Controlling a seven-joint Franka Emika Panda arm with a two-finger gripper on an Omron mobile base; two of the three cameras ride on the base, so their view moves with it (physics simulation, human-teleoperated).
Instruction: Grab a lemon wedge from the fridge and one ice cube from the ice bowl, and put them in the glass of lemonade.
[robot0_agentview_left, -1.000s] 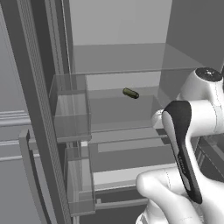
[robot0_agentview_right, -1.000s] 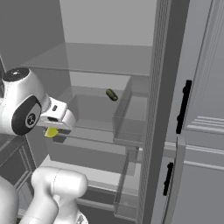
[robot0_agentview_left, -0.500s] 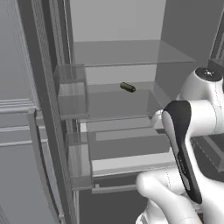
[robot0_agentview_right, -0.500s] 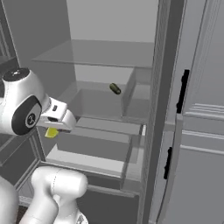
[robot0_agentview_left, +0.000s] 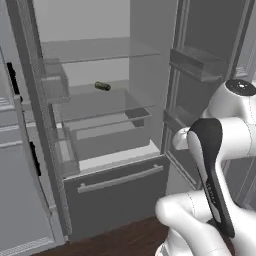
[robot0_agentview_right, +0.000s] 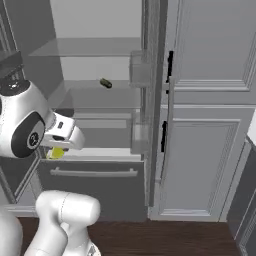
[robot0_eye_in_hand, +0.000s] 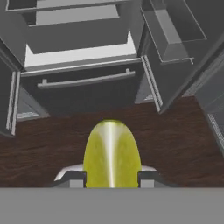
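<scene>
With the base now backed away from the fridge (robot0_agentview_left: 115, 195), its whole open front in view, the gripper (robot0_eye_in_hand: 111, 178) holds the lemon wedge (robot0_eye_in_hand: 111, 155) between its fingers above the wooden floor (robot0_eye_in_hand: 175, 140), so the fridge step looks done.

You have the fridge (robot0_agentview_left: 107, 150) open ahead, with an elongated item (robot0_agentview_left: 102, 86) lying on its middle shelf (robot0_agentview_left: 100, 105), above the drawer (robot0_agentview_left: 117, 187). The lemon wedge (robot0_eye_in_hand: 111, 155) sits between your gripper (robot0_eye_in_hand: 111, 178) fingers, out in front of the drawer, over the floor (robot0_eye_in_hand: 175, 131).
</scene>
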